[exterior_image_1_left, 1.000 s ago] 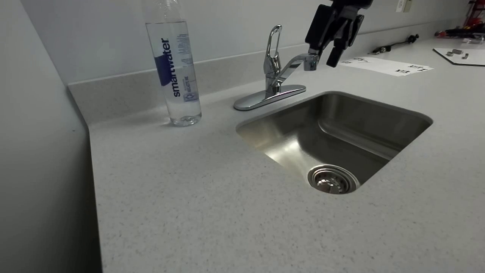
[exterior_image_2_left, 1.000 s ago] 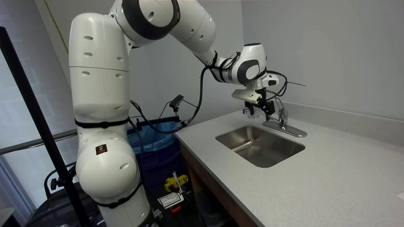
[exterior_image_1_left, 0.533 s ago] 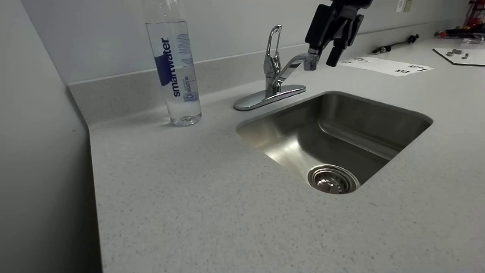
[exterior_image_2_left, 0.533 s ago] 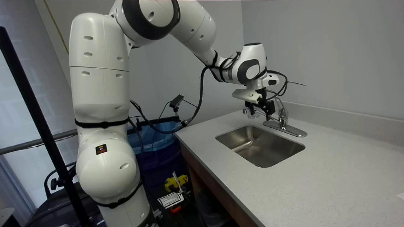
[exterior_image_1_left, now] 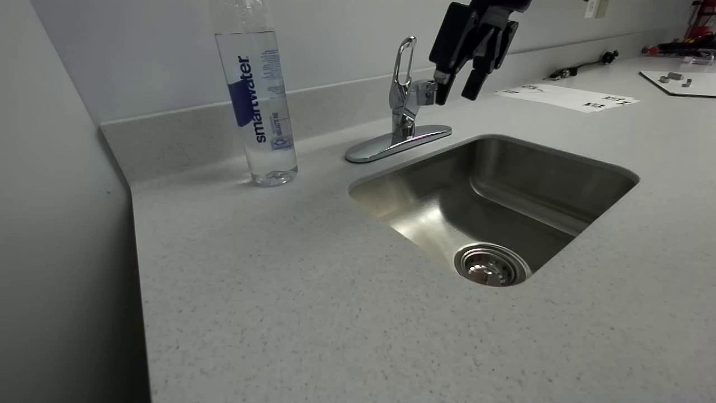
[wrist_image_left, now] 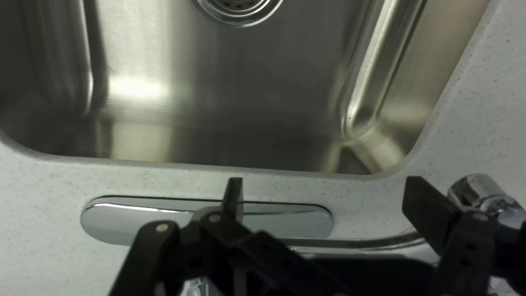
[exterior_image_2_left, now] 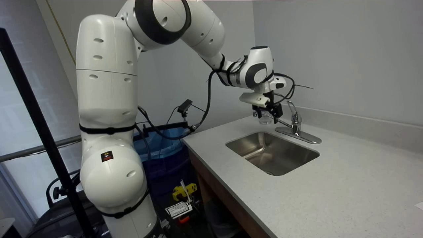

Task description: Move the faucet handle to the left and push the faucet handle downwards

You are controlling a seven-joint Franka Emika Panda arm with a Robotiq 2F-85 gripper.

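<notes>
The faucet handle (exterior_image_1_left: 397,66) is a slim chrome loop lever standing upright on the faucet body; it also shows in an exterior view (exterior_image_2_left: 294,114). In the wrist view it is hidden or cannot be told apart behind the gripper. My gripper (exterior_image_1_left: 458,94) is open, its fingers wide apart and pointing down, above the spout; it also shows in an exterior view (exterior_image_2_left: 267,117) and in the wrist view (wrist_image_left: 324,187). The spout (wrist_image_left: 361,243) runs below the fingers, its tip (wrist_image_left: 476,191) beside the right-hand finger. I cannot tell whether they touch. The gripper is apart from the handle.
The chrome base plate (wrist_image_left: 287,222) lies behind the steel sink (exterior_image_1_left: 520,184). A water bottle (exterior_image_1_left: 260,106) stands on the counter near the faucet. The wall (exterior_image_2_left: 347,66) rises close behind the faucet. Papers (exterior_image_1_left: 570,98) lie further along the counter.
My gripper has shifted left in both exterior views over the last half second, away from the handle in one of them. The spout has swung with it. The handle looks unchanged.
</notes>
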